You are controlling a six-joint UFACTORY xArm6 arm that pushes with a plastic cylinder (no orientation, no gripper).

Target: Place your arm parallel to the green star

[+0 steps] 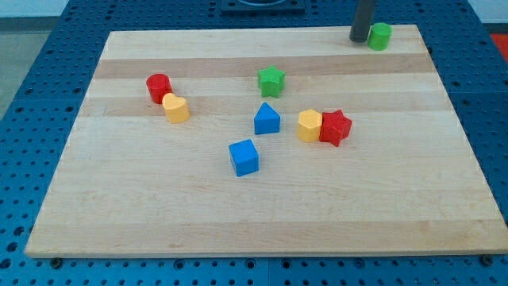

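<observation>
The green star (271, 80) lies on the wooden board (159, 206), a little above the middle. My rod comes down at the view's top right and my tip (359, 39) rests on the board far to the upper right of the star. The tip is right beside the left side of a green cylinder (380, 36); I cannot tell if they touch.
A red cylinder (159, 86) and a yellow block (176, 108) sit together at the left. A blue triangular block (267, 119) and a blue cube (244, 156) lie below the star. A yellow block (309, 125) touches a red star (336, 127) at the right.
</observation>
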